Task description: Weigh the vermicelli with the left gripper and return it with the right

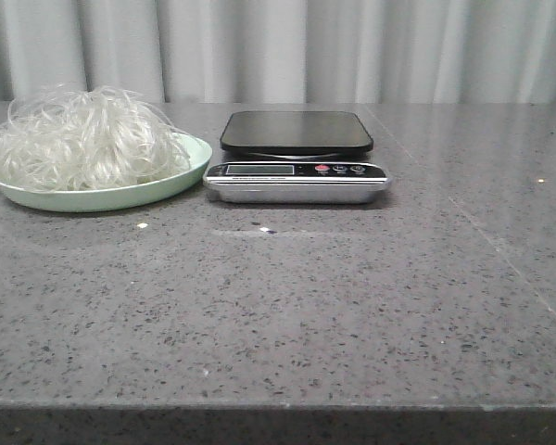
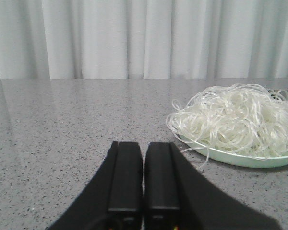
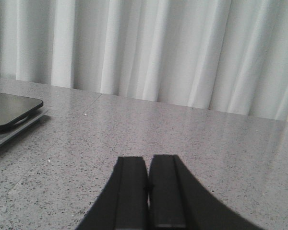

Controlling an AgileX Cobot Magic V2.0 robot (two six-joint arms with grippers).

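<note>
The vermicelli [image 1: 79,139] is a fluffy white nest on a pale green plate [image 1: 181,176] at the back left of the table. It also shows in the left wrist view [image 2: 235,117], ahead and to one side of my left gripper [image 2: 144,146]. The scale [image 1: 296,158], with a bare black platform and a silver front, stands just right of the plate; its corner shows in the right wrist view [image 3: 9,112]. My left gripper is shut and empty, low over the table. My right gripper [image 3: 148,160] is shut and empty. Neither gripper shows in the front view.
The grey speckled table [image 1: 287,306] runs to a front edge close to the camera. A white pleated curtain [image 1: 306,46] hangs behind the table.
</note>
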